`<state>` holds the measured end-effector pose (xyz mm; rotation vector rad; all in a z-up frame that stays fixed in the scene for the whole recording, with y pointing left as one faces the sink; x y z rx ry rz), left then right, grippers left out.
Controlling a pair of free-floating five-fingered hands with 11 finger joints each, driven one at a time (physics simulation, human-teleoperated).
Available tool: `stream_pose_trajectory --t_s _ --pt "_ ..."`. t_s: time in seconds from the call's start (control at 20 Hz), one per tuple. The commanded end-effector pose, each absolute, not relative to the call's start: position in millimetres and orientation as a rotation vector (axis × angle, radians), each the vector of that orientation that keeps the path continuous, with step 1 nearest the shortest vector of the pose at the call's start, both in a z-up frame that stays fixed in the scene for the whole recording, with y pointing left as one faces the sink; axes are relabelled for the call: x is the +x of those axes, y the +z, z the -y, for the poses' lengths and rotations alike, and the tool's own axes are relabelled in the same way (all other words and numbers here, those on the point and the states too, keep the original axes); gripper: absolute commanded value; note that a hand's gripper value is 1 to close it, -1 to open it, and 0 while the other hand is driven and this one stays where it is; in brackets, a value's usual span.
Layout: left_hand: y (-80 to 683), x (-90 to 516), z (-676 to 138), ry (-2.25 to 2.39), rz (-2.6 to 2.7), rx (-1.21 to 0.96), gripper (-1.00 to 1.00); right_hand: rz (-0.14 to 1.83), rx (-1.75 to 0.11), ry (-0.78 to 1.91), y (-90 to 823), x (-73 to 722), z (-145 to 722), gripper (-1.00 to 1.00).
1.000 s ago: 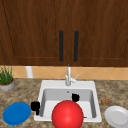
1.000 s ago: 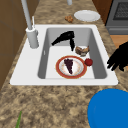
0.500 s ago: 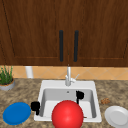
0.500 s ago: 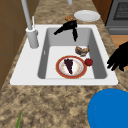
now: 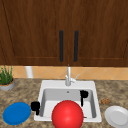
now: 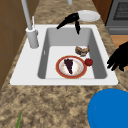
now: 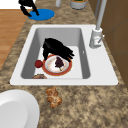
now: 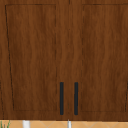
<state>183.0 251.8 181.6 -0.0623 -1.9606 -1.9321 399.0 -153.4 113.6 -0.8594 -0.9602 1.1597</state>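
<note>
Over the sink basin (image 5: 93, 105), right of centre in the front view, right hand (image 5: 83, 95) hangs with fingers straight and spread, pointing down, holding nothing. Right side view puts it (image 7: 56, 50) above the red-rimmed plate (image 7: 50, 67) with a bunch of dark grapes; whether it touches, cannot tell. Red apple (image 7: 38, 63) sits just left of the plate. Left hand (image 5: 35, 106) hovers lower left by the blue plate (image 5: 16, 113), fingers loosely drooping, empty. White plate (image 5: 117, 116) lower right, faucet (image 5: 68, 77) centre.
</note>
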Motion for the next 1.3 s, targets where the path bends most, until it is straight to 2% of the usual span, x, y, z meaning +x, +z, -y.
stream_pose_trajectory --t_s 0.0,0.7,1.25 --pt "181.6 183.0 -251.8 -1.932 1.961 -0.062 0.0 0.877 -0.861 1.211 123.6 396.0 170.9 -1.0" --pt "181.6 183.0 -251.8 -1.932 1.961 -0.062 0.0 0.766 -0.772 1.286 172.8 410.9 246.8 -1.0" --pt "181.6 183.0 -251.8 -1.932 1.961 -0.062 0.0 0.683 -0.747 1.354 168.7 428.9 305.9 -1.0"
